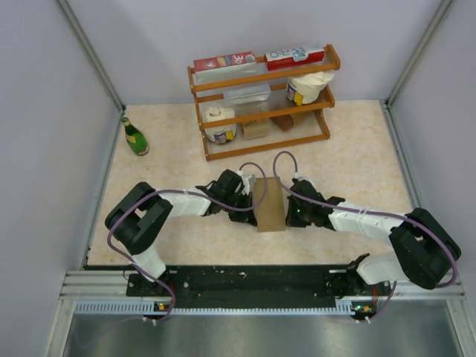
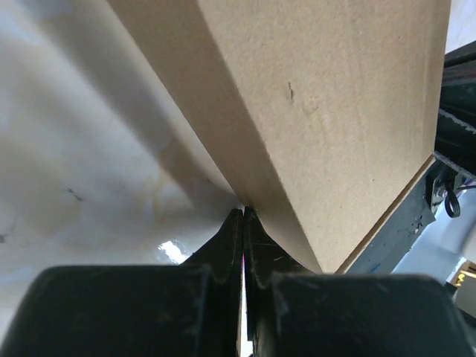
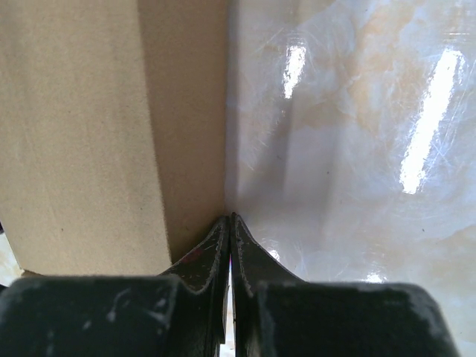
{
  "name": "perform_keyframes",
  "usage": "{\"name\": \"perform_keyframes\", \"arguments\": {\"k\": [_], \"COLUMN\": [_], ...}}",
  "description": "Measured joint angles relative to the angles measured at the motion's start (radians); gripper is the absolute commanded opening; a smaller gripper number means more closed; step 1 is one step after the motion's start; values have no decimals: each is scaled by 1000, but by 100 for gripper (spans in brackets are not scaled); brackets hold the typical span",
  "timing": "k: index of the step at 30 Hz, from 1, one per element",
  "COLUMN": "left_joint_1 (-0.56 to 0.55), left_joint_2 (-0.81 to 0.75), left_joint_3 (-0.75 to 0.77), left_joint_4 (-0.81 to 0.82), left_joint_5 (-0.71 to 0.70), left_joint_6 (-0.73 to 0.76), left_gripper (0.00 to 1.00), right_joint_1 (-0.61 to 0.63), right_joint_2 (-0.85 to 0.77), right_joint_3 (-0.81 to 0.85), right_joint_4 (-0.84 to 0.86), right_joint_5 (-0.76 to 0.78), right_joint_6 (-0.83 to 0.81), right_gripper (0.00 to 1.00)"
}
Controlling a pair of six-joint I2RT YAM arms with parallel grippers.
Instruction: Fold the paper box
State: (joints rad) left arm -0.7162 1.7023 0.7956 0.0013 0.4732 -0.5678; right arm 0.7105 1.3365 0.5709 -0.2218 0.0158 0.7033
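we see a plain brown cardboard box [image 1: 271,205], already a small upright carton, mid-way on the pale marbled bench [image 1: 349,163] between left pincer [image 1: 248,196] and right pincer [image 1: 294,205], both fully closed, holding nothing, tips at its base; folding looks nearly finished.

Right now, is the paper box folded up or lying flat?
Folded up: the paper box shows a top face and upright side walls.
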Motion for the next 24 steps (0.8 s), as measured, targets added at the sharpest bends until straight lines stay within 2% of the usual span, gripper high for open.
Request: {"name": "perform_keyframes", "arguments": {"k": [10, 13, 19, 24], "left_joint_1": [-23, 10, 188, 227], "left_joint_2": [-14, -57, -111, -47], "left_joint_3": [-32, -74, -76, 69], "left_joint_4": [13, 26, 6, -61], "left_joint_5": [-6, -11, -34, -45], "left_joint_6": [-63, -66, -34, 14], "left_gripper": [0, 0, 0, 0], "right_joint_1": [18, 11, -159, -241], "right_joint_2": [-6, -29, -72, -19], "right_joint_3": [14, 14, 24, 114], "right_joint_4": [-55, -98, -145, -144], "right_joint_5": [42, 47, 44, 21], "right_joint_6": [31, 20, -80, -198], "right_gripper": [0, 0, 0, 0]}}
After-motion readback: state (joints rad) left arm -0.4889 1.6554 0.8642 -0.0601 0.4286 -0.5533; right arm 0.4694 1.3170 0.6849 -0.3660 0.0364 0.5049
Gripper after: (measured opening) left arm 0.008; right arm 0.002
